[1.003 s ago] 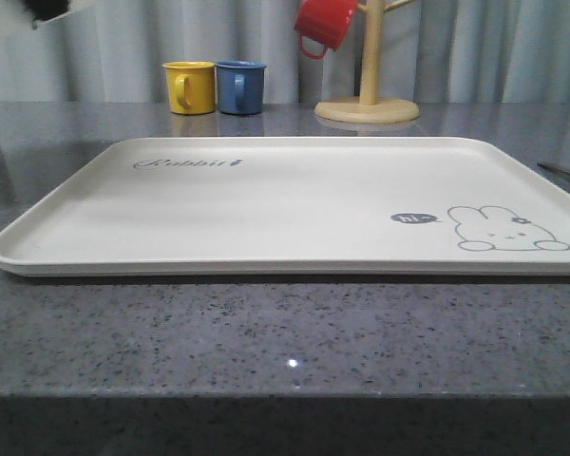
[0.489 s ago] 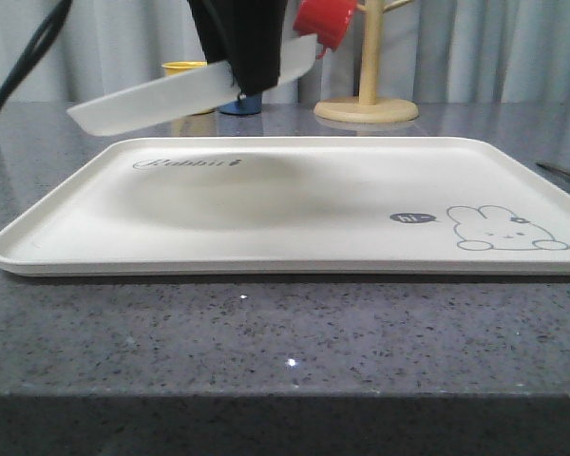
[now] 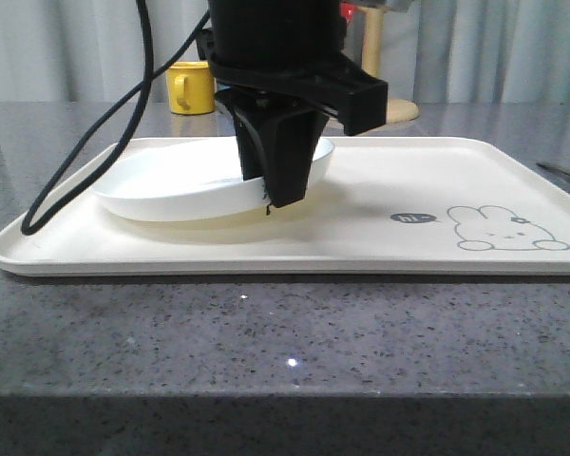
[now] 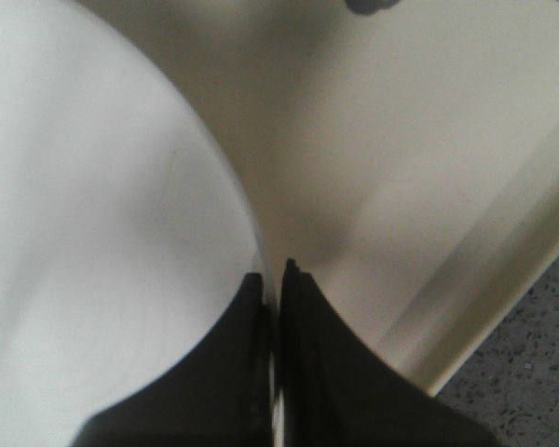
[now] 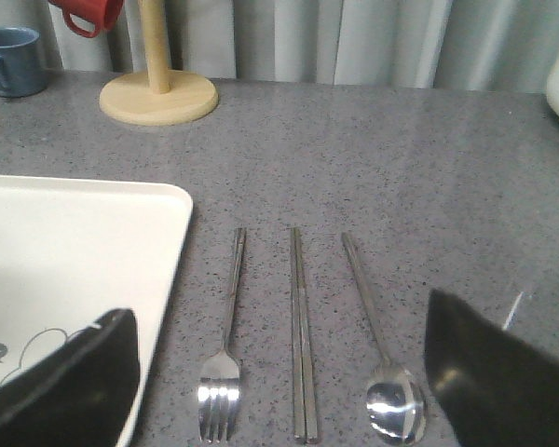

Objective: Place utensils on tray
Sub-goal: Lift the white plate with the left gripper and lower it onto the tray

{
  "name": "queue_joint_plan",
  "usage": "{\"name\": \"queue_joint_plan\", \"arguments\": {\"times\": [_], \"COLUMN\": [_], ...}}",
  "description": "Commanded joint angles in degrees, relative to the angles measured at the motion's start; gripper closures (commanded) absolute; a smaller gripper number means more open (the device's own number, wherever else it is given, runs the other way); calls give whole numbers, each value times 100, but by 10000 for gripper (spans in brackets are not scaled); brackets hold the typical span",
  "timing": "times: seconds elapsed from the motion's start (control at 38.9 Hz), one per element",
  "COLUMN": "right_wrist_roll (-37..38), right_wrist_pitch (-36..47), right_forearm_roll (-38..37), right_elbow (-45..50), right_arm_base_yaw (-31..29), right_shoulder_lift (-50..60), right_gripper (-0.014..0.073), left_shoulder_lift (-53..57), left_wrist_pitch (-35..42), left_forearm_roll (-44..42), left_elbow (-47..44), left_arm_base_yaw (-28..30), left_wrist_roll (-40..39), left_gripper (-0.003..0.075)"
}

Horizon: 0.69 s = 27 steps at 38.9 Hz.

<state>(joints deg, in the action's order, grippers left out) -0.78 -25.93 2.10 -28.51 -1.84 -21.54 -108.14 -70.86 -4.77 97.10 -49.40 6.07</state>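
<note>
The cream tray [image 3: 437, 180] lies on the grey counter. My left gripper [image 3: 280, 195] is shut on the rim of a round white plate [image 3: 171, 185], which sits low over the tray's left half. In the left wrist view the fingertips [image 4: 293, 279] pinch the plate [image 4: 93, 233] edge above the tray [image 4: 401, 168]. To the right of the tray [image 5: 74, 242], the fork [image 5: 225, 354], chopsticks [image 5: 301, 335] and spoon [image 5: 382, 363] lie side by side on the counter. Above them hangs my right gripper [image 5: 278, 304], open and holding nothing.
A yellow mug [image 3: 190, 85] stands behind the tray. A blue mug [image 5: 9, 60] and a wooden mug tree [image 5: 158, 93] with a red mug [image 5: 84, 11] are at the back. The left arm's black cable [image 3: 95, 161] droops over the tray's left edge.
The tray was bare a second ago. My left arm came in from above with the white plate and lowered it onto the tray's left half.
</note>
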Motion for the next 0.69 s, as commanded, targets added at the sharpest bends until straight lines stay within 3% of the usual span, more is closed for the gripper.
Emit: {"name": "queue_joint_plan", "arguments": {"times": [0.0,0.18,0.36,0.44,0.59,0.67], "right_wrist_roll": [-34,-34,-34,-34,-34,-34], "right_wrist_pitch": [424,424,424,424,424,424], "right_forearm_roll": [-54,-54,-54,-54,-54,-54], "right_elbow": [-197,-197,-197,-197,-197,-197], "right_arm_base_yaw": [-36,-36,-36,-36,-36,-36], "right_shoulder_lift": [-76,-76,-76,-76,-76,-76], "right_gripper": [-48,-48,-48,-48,-48,-48], "left_shoulder_lift": [244,231,231,256,530,742], "left_wrist_pitch": [-125,-125,-125,-125,-125,-125], "left_forearm_roll": [53,131,111,111,-49,-49], "left_elbow": [172,172,185,197,197,197], "left_arm_base_yaw": [-20,-20,-20,-20,-20,18], "left_wrist_roll": [-73,-73,-73,-73,-73,-73], "left_gripper": [736,648,393,322,339,386]}}
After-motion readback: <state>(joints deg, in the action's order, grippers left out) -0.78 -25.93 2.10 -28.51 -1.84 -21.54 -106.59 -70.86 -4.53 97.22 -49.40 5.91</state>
